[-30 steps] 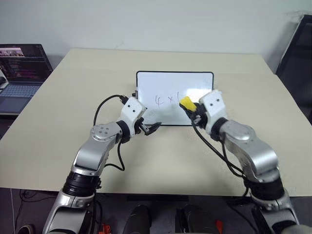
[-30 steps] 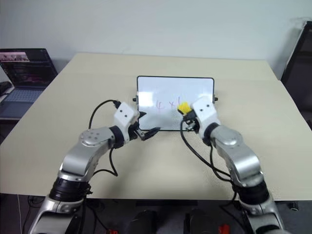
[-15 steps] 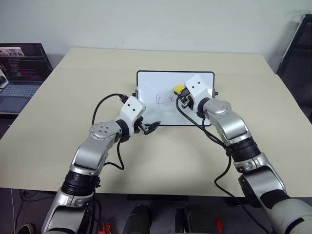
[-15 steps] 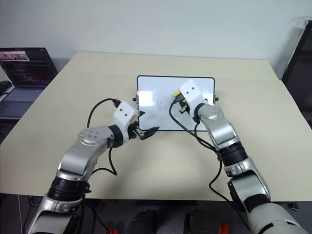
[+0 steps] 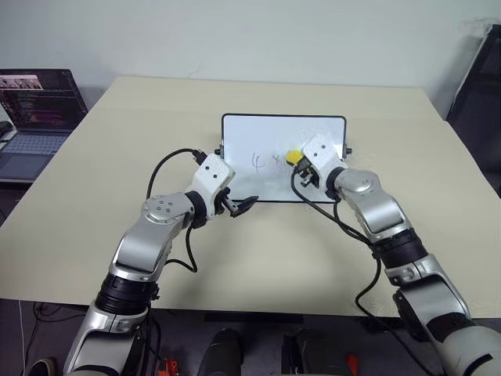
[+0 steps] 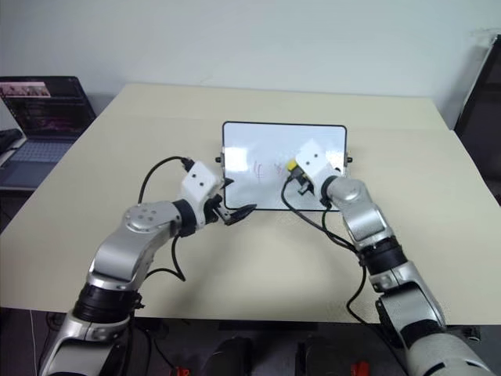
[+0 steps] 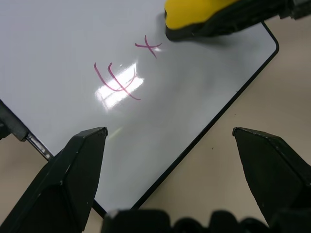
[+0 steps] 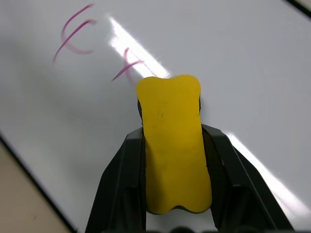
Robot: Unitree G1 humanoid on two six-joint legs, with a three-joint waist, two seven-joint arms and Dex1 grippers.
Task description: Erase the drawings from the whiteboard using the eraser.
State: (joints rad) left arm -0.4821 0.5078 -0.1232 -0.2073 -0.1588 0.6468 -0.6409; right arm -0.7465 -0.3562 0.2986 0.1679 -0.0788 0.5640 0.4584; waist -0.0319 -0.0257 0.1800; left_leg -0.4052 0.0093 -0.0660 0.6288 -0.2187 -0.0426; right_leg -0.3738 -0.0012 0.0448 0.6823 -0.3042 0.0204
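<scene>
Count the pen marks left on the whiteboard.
2 in view: a "4"-like mark mid-board, and an "x" right beside the eraser held by the right gripper. The eraser may hide more on the whiteboard.

Whiteboard (image 5: 313, 133): glossy white, thin black frame, bright glare streaks. Drawings (image 7: 119, 80): thin magenta-purple strokes. Eraser (image 8: 174, 145): bright yellow, plain, dark underside. Fingers (image 8: 119, 189) of both grippers: matte black. Bench (image 5: 94, 180): pale beige, unpatterned. Laptop (image 5: 35, 110): dark screen with coloured text lines, grey-blue keyboard.
</scene>
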